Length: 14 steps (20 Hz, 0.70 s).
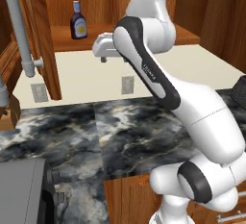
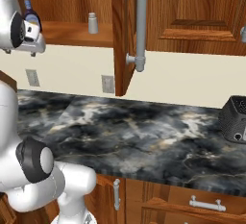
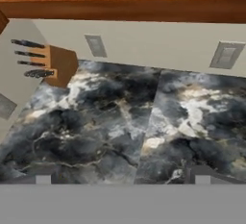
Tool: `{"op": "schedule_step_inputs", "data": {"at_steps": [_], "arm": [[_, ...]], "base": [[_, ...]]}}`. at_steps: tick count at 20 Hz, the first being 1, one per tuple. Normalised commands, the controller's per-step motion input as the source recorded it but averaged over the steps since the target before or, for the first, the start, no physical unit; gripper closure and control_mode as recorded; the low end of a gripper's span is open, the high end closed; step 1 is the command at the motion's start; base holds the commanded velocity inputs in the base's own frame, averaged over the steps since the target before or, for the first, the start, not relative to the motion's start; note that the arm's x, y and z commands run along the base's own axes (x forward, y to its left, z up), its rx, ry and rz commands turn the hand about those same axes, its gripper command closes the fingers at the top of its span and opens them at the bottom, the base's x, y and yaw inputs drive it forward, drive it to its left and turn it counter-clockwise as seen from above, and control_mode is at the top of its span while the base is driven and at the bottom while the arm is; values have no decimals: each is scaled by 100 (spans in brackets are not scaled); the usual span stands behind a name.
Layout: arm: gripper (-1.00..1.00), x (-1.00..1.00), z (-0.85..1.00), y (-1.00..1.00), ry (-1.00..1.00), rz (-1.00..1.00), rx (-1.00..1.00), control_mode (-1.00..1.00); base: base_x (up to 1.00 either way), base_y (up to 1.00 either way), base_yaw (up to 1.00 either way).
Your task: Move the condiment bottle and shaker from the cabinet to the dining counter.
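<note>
The dark brown condiment bottle [image 1: 78, 21] stands on the open cabinet's wooden shelf [image 1: 62, 38], towards its left. In the right base view the bottle [image 2: 30, 13] is half hidden behind my arm. The pale shaker [image 2: 92, 23] stands on the same shelf [image 2: 72, 34], further right. My gripper [image 2: 19, 52] hangs in front of the shelf edge, just below the bottle's level, and points down at the wall counter. Its fingertips [image 3: 43, 180] stand wide apart with nothing between them, so it is open. The dining counter is out of view.
The cabinet's doors [image 2: 120, 31] swing out towards me, each with a long grey bar handle [image 2: 140, 26]. Below lies the marbled wall counter [image 1: 72, 136] with outlets [image 2: 107, 83], a knife block [image 3: 55, 64], a dark appliance [image 2: 235, 119] at right and a grey one [image 1: 21, 194] at left.
</note>
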Motion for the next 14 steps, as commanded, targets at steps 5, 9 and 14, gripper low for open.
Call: {"op": "schedule_step_inputs", "data": {"at_steps": [5,9,14], "arm": [[-100,5,-1,0,-20,0,-17,-100],[-100,6,0,0,-33,0,-13,-100],[-100,1,0,-18,-22,0,-9,-100]], "base": [[0,0,0],[0,0,0],[0,0,0]]}}
